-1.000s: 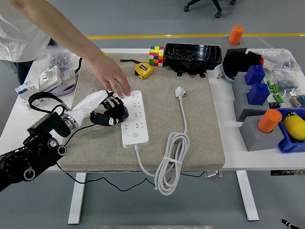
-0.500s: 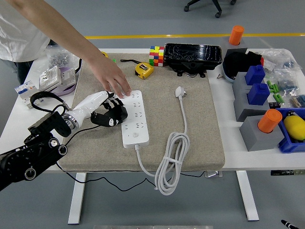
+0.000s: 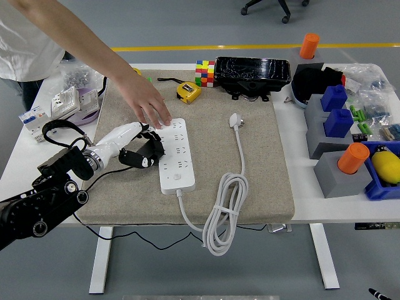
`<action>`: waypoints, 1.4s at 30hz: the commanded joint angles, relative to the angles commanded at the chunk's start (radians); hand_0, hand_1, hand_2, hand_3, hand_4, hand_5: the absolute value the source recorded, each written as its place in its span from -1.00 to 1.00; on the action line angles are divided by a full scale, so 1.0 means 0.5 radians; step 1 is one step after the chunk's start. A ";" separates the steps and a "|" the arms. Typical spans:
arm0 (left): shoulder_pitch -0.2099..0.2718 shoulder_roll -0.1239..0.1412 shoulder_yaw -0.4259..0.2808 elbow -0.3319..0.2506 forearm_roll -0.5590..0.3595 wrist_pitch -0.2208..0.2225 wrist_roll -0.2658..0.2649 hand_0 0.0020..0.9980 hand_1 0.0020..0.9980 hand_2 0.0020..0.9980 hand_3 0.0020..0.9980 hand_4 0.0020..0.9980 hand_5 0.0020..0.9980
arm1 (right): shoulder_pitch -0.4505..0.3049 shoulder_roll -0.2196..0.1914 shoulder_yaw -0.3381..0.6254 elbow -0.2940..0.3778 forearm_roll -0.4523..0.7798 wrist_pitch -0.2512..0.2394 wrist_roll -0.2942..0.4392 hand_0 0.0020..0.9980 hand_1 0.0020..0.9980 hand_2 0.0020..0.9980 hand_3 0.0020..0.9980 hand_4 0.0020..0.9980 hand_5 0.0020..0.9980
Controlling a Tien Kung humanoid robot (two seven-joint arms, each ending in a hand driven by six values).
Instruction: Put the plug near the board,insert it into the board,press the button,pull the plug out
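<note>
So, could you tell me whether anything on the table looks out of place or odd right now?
Yes: a person's hand presses on the far end of the power strip while the robot's left hand rests against its left side. The plug lies unplugged on the mat, its cable coil hanging over the table's near edge.

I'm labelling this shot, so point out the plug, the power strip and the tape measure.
plug (image 3: 235,119): head view, on its white head.
power strip (image 3: 176,164): head view, middle of its white top face.
tape measure (image 3: 188,91): head view, on its yellow case.
</note>
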 joint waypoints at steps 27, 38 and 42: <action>0.576 0.143 -0.501 -0.717 -0.083 0.042 0.328 0.49 0.59 0.59 0.57 0.79 -0.02 | -0.014 0.014 0.032 -0.004 -0.009 0.000 0.001 0.36 0.36 0.35 0.14 0.85 0.04; 0.611 0.144 -0.476 -0.829 -0.078 -0.029 0.406 0.53 0.61 0.60 0.58 0.69 0.00 | -0.013 0.012 0.024 0.005 -0.010 -0.001 0.002 0.36 0.36 0.35 0.13 0.84 0.03; 0.587 0.134 -0.453 -0.818 -0.090 -0.049 0.423 0.54 0.61 0.60 0.58 0.66 0.00 | -0.015 0.013 0.023 0.003 -0.009 0.000 0.001 0.36 0.36 0.35 0.13 0.84 0.04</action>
